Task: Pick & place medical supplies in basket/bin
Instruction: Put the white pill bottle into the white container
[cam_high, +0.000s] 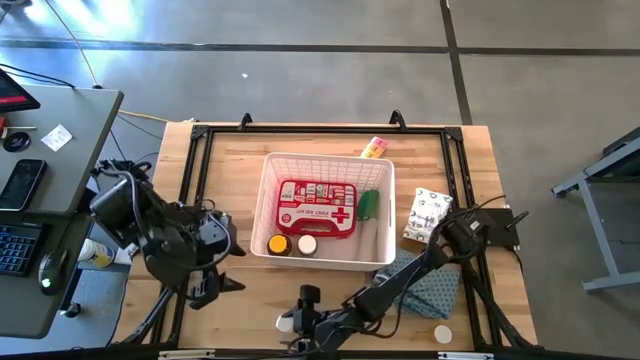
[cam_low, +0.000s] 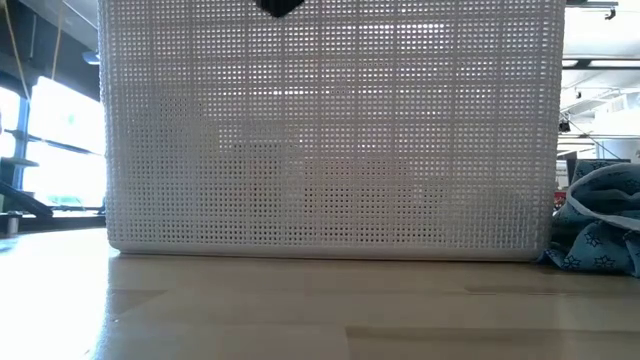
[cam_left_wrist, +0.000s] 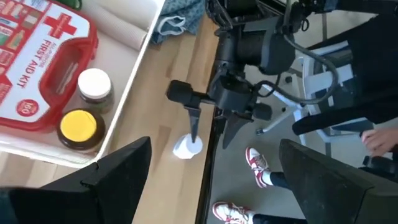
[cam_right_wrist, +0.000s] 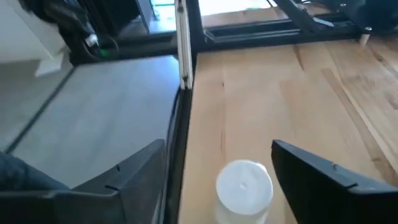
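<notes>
Looking maybe halfway: first-aid case (cam_high: 316, 207), green roll (cam_high: 369, 204), two bottles (cam_high: 292, 244) in white basket (cam_high: 268, 190); right gripper (cam_high: 297, 321) spread wide around white-capped bottle (cam_right_wrist: 244, 189) at front table edge; left gripper (cam_high: 213, 287) idle, open

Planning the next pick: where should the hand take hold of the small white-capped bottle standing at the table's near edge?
Grip the small white-capped bottle across its round sides just below the cap, coming in at a slant; it stands upright between the right hand's open fingers.
</notes>
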